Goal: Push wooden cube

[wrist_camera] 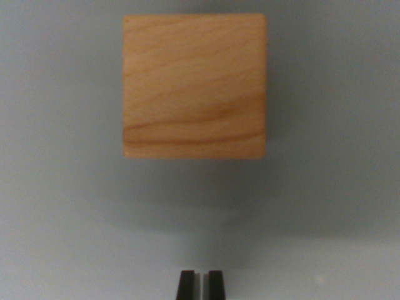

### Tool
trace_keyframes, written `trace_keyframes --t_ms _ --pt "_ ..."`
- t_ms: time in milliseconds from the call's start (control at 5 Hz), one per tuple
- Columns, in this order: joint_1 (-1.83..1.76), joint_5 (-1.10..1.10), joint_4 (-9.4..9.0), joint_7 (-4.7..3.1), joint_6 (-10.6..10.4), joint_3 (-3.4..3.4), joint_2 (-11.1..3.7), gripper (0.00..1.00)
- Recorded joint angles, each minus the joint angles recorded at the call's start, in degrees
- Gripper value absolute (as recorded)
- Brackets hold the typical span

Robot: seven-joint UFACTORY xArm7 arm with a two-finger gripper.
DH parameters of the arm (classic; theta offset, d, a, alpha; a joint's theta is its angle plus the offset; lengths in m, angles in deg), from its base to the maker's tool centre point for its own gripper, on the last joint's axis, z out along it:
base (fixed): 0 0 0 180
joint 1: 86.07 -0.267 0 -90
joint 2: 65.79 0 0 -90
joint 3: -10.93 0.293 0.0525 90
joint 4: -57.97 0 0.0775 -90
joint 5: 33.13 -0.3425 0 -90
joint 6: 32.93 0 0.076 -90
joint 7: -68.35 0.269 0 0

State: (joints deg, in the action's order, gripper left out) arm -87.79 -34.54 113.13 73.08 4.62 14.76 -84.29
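Wrist view: plain grey bench [56, 187], edges out of frame. Wooden cube [194, 86] sits upper centre, square-on. Gripper [200, 284] at bottom edge, fingertips clenched nearly together, holding nothing, apart from cube. Advised: advance centred on the near face to avoid twisting.

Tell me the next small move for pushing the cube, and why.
Probably advance the gripper straight toward the wooden cube. Its fingertips sit nearly together at the bottom of the wrist view, roughly in line with the cube, with bare grey surface between them, so no contact shows yet.

Claw [200, 284] (fingertips nearly together)
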Motion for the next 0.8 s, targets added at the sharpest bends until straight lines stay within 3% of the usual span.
trace_keyframes --t_ms 800 --pt "-0.01 0.06 1.73 -0.01 0.68 -0.05 -1.05 1.00"
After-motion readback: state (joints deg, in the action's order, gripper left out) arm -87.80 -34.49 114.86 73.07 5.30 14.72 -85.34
